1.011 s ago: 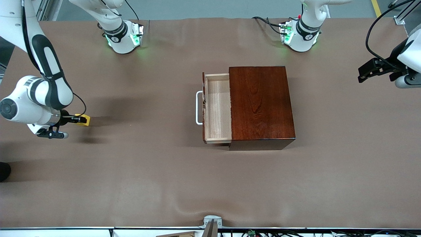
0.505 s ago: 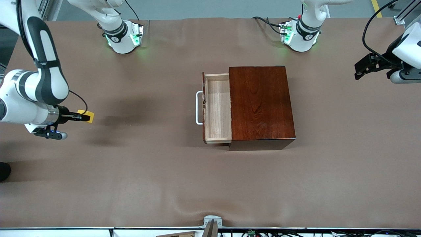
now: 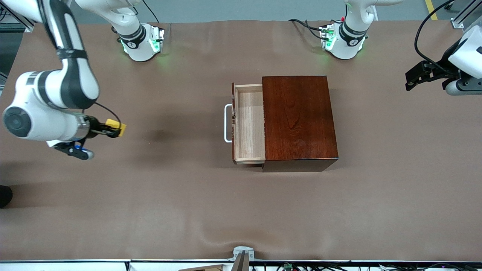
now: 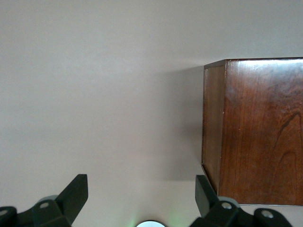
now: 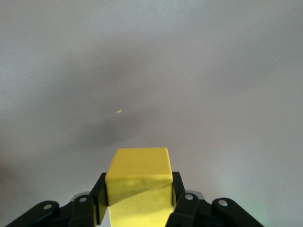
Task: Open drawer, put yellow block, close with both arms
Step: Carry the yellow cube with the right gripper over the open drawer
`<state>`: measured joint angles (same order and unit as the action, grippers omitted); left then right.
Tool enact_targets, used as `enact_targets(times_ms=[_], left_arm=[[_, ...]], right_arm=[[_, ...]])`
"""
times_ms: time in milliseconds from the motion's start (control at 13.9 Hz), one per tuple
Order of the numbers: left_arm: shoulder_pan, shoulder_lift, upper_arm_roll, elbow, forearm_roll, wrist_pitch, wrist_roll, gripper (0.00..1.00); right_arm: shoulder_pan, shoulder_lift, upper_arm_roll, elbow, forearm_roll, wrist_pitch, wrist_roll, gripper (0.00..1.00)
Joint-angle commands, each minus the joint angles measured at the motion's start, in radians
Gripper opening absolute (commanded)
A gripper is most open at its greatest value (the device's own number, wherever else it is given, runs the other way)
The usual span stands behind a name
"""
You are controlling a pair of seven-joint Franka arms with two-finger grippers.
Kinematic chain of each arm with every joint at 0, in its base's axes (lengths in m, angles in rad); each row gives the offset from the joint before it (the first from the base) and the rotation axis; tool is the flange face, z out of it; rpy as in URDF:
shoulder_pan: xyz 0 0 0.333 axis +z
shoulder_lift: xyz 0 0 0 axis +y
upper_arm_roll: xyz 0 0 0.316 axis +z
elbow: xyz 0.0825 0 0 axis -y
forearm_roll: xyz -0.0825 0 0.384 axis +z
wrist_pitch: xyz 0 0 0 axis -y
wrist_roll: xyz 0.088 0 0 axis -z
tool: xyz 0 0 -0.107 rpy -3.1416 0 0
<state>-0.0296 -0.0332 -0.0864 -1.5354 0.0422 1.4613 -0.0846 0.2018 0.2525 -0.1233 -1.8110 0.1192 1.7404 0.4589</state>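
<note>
The reddish-brown wooden box (image 3: 299,120) stands mid-table with its pale wood drawer (image 3: 248,124) pulled open toward the right arm's end; the white bar handle (image 3: 227,123) faces that way. The drawer looks empty. My right gripper (image 3: 116,131) is shut on the yellow block (image 3: 116,127) and holds it above the bare table at the right arm's end, well short of the drawer. The block fills the jaws in the right wrist view (image 5: 138,182). My left gripper (image 3: 412,79) is open and empty, up over the left arm's end; its wrist view shows the box's corner (image 4: 255,132).
The brown cloth (image 3: 169,195) covers the table. The two arm bases (image 3: 141,43) (image 3: 344,41) glow green along the farthest edge. A small metal bracket (image 3: 243,256) sits at the nearest edge.
My right gripper has carried the yellow block toward the drawer and up off the table. My left gripper has shifted slightly.
</note>
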Motion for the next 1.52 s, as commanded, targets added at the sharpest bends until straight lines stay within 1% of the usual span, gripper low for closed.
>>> enact_targets(times_ms=[0, 217, 289, 433, 505, 722, 866, 1083, 1444], left_arm=[[0.000, -0.011, -0.001, 0.012, -0.018, -0.016, 0.011, 1.00], [-0.003, -0.007, -0.004, 0.012, -0.018, -0.018, 0.006, 1.00], [-0.001, -0.005, -0.015, 0.012, -0.019, -0.018, 0.000, 1.00], [-0.001, -0.005, -0.021, 0.014, -0.019, -0.018, -0.006, 1.00], [-0.001, -0.004, -0.021, 0.017, -0.018, -0.018, -0.006, 1.00], [0.000, -0.004, -0.021, 0.017, -0.019, -0.018, -0.001, 1.00], [0.000, -0.004, -0.021, 0.017, -0.019, -0.018, -0.001, 1.00], [0.000, -0.005, -0.021, 0.017, -0.019, -0.018, 0.000, 1.00], [-0.001, -0.004, -0.021, 0.017, -0.019, -0.018, -0.004, 1.00]], right_arm=[[0.079, -0.018, -0.009, 0.033, 0.034, -0.042, 0.174, 0.00], [0.177, -0.018, -0.009, 0.070, 0.095, -0.061, 0.384, 0.00], [0.211, -0.015, -0.009, 0.084, 0.109, -0.061, 0.453, 0.00], [0.283, -0.007, -0.009, 0.111, 0.112, -0.053, 0.594, 0.00], [0.316, -0.006, -0.010, 0.122, 0.128, -0.050, 0.663, 0.00], [0.382, 0.011, -0.010, 0.173, 0.192, -0.038, 0.815, 0.00], [0.404, 0.016, -0.010, 0.182, 0.230, -0.012, 0.891, 0.00], [0.478, 0.034, -0.010, 0.199, 0.234, 0.050, 1.059, 0.00], [0.585, 0.117, -0.010, 0.268, 0.235, 0.143, 1.320, 0.00]])
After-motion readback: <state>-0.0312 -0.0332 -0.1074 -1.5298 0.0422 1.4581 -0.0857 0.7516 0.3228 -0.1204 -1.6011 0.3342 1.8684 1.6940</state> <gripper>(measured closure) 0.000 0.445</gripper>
